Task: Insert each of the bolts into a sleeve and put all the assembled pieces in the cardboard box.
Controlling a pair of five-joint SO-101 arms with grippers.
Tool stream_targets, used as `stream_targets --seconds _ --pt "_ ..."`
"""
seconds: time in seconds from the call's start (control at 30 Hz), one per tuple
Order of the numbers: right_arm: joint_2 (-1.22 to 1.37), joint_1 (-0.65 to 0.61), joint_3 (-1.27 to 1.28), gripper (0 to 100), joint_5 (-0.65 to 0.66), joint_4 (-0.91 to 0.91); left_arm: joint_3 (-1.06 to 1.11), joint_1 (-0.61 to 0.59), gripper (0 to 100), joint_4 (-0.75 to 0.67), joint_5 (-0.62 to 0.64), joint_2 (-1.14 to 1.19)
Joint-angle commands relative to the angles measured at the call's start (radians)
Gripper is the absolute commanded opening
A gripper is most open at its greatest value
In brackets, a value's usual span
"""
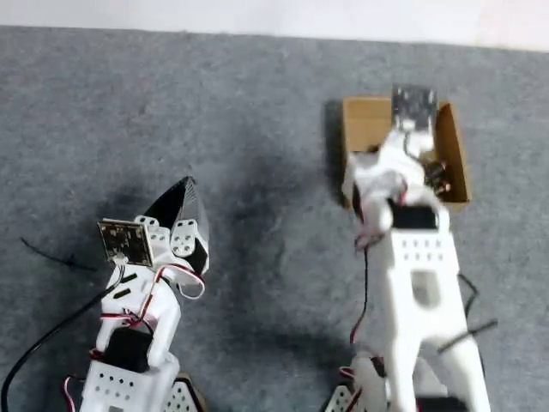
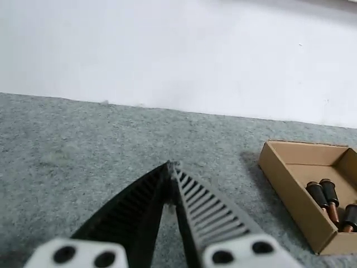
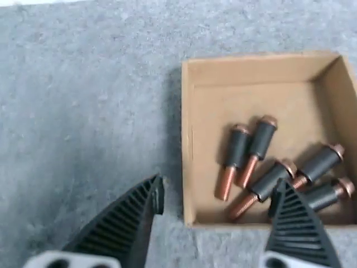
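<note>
Your grey-carpeted desk [image 1: 257, 129] fills the scene. The right arm [image 1: 420, 266] stretches over the cardboard box [image 1: 364, 116] at the far right and covers most of its inside from the high camera. Your right wrist view looks straight in: the right gripper [image 3: 218, 192] hangs above the box's near wall, jaws spread wide, holding nothing. The left gripper [image 2: 170, 167] sits well apart from the box, tips pressed together, empty. Five assembled pieces [image 3: 262, 184], copper bolts in black sleeves, lie on the box floor.
</note>
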Motion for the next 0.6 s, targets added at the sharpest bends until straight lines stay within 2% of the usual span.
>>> stream_targets --seconds 0.0,0.2,0.37,0.57 --pt "-0.213 -0.007 0.193 27.3 -0.005 -0.102 0.021 -0.008 1 0.0 -0.015 -0.001" --pt "-0.526 -0.007 0.559 27.3 -0.006 -0.22 0.021 -0.004 1 0.0 -0.014 -0.001" --pt "-0.8 -0.012 0.774 27.3 -0.009 -0.217 0.021 -0.002 1 0.012 -0.009 -0.001" --pt "-1.101 -0.007 1.007 27.3 -0.005 -0.193 0.021 -0.013 1 0.256 -0.017 -0.012"
